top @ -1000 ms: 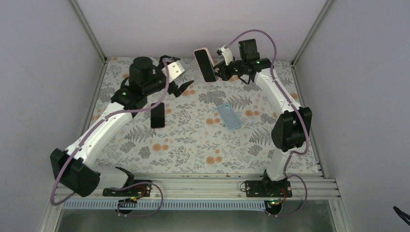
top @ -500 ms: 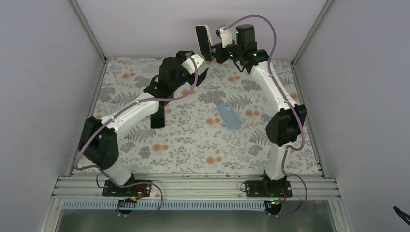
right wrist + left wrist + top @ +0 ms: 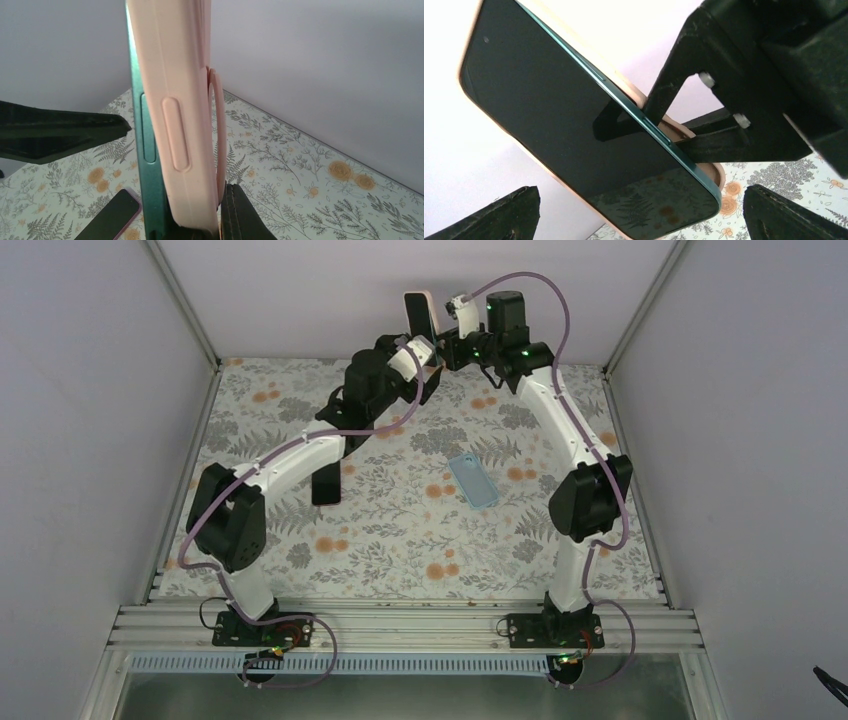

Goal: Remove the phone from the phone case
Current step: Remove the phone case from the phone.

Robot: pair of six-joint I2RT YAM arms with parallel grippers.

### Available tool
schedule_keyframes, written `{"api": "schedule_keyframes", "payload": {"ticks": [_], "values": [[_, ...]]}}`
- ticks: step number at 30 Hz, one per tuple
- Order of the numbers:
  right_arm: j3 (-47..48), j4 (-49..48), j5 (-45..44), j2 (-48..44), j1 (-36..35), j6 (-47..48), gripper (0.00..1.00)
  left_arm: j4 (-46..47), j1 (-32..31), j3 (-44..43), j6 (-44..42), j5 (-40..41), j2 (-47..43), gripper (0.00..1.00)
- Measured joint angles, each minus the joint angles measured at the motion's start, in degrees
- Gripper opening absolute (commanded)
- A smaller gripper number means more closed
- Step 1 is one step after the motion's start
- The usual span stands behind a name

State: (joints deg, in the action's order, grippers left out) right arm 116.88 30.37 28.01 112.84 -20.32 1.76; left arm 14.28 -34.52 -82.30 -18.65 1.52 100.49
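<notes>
Both arms reach far forward, left gripper (image 3: 640,220) spread wide, right gripper (image 3: 446,346) clamped on the phone case (image 3: 180,100).

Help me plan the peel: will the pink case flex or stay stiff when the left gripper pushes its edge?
Probably flexes: the pink case looks like matte, soft silicone with moulded buttons. The phone inside seems rigid, its glass glossy, so likely slippery. Held by the right gripper near one end, it may pivot.

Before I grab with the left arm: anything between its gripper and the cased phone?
Yes, partly; the left wrist view shows the right gripper between the left gripper and the phone's edge.
</notes>
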Motion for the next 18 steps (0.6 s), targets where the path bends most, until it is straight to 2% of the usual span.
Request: {"api": "schedule_keyframes", "payload": {"ticks": [6,18], "values": [[0.0,-0.2,0.1,0.0,-0.3,-0.4,0.04,0.0,0.0,-0.6,0.3,1.2,0.9,1.0],[-0.1,-3.0,-1.4,0.0,-0.6,-0.9,0.03,-0.5,-1.2,-5.7,1.1,10.4,4.5,0.96]]}}
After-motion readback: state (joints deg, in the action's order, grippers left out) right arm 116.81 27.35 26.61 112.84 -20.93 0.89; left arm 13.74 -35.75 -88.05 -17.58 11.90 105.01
